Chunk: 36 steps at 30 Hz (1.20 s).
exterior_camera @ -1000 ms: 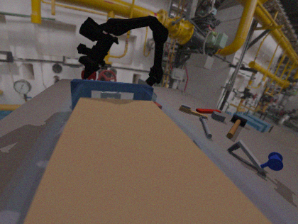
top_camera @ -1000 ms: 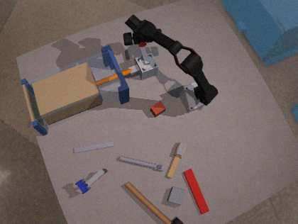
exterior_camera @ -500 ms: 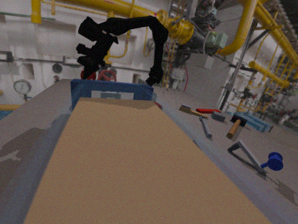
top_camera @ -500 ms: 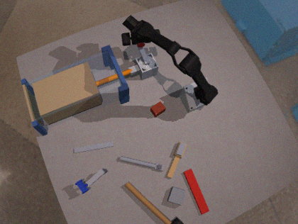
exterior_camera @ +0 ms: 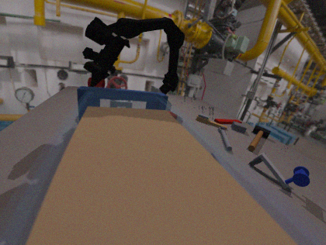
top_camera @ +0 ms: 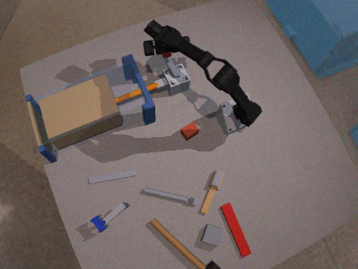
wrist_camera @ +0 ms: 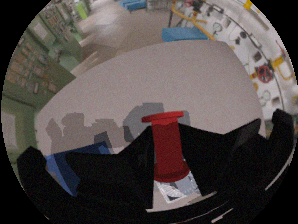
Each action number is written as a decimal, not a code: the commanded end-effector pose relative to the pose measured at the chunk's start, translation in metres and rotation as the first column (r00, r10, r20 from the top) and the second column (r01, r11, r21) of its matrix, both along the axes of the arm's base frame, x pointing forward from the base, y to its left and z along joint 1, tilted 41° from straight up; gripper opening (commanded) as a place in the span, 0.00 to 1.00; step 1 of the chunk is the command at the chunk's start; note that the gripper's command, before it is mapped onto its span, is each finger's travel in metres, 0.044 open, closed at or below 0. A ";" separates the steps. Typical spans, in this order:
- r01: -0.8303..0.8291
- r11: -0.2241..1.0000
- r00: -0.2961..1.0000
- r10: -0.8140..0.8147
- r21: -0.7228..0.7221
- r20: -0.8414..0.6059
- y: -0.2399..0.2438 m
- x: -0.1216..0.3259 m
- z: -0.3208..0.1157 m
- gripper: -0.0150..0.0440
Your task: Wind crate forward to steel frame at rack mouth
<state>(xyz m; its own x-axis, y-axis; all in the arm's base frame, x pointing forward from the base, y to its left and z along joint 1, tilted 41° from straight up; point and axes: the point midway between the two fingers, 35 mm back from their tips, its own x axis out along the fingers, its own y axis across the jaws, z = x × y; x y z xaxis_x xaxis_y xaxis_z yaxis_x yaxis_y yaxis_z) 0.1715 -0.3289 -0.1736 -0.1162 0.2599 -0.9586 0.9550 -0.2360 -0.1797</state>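
Note:
The tan crate (top_camera: pixel 78 104) (exterior_camera: pixel 155 174) sits flat inside the clear-panelled cubby, well short of the blue frame (top_camera: pixel 147 111) (exterior_camera: pixel 124 94) at its mouth, with a gap between them. An orange rod (top_camera: pixel 137 93) runs from the crate's front to the winch (top_camera: pixel 177 85). The handle's grey arm (top_camera: pixel 172 68) stands at the winch top, its red knob (top_camera: pixel 167 54) (wrist_camera: pixel 167 147) pointing away from the loose tools. My gripper (top_camera: pixel 166 52) (wrist_camera: pixel 162 127) is shut on the red knob. The key in the hole is not clear to see.
A red-orange block (top_camera: pixel 189 131) lies between winch and tools. Nearer lie a flat grey bar (top_camera: pixel 112 177), a grey wrench-like tool (top_camera: pixel 168 195), a blue-ended tool (top_camera: pixel 99 223), a brush (top_camera: pixel 210 192), a hammer (top_camera: pixel 176 243), a grey block (top_camera: pixel 211 235) and a red bar (top_camera: pixel 235 230).

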 end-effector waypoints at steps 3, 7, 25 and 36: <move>-0.008 1.000 0.999 0.007 0.011 0.038 0.006 0.025 0.001 0.25; -0.008 1.000 0.999 0.007 0.011 0.038 0.007 0.029 0.002 0.25; -0.008 1.000 0.999 0.007 0.012 0.039 0.013 0.047 0.007 0.25; -0.008 1.000 0.999 0.007 0.013 0.040 0.018 0.057 0.012 0.25</move>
<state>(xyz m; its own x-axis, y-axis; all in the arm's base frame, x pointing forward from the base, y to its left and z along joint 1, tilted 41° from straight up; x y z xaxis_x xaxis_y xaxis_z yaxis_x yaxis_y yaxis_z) 0.2141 -0.3208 -0.1649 -0.1013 0.2496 -0.9630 0.9588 -0.2337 -0.1615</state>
